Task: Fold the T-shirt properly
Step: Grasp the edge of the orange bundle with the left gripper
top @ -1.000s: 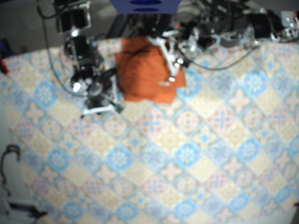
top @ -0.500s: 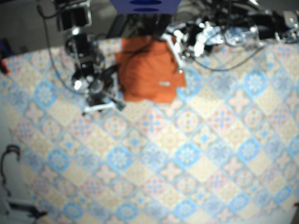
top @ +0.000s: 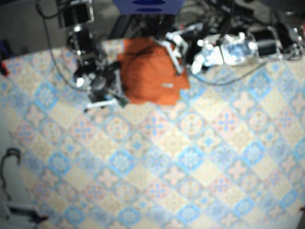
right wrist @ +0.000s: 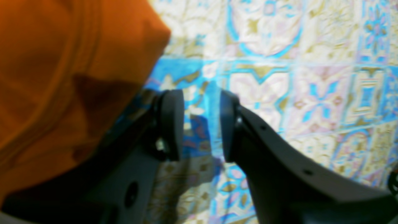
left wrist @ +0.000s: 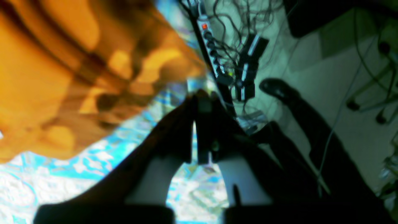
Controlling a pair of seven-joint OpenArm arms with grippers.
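Plainly, right end effector [right wrist: 199, 124] gapes empty beside T-shirt [right wrist: 62, 77]; left end effector [left wrist: 202, 99] closed.

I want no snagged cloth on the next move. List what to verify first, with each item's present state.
1. Right gripper open, nothing between its pads: ok.
2. Left gripper free of cloth: ok. It is shut, with nothing orange in it in the left wrist view.
3. Right gripper clear of the T-shirt: cannot tell. The cloth's edge lies right beside one finger.
4. T-shirt gathered into one compact bundle: ok in the base view.
5. Folds neat and edges aligned: cannot tell, too blurred.
6. T-shirt wholly on the table: cannot tell. It lies at the far edge.
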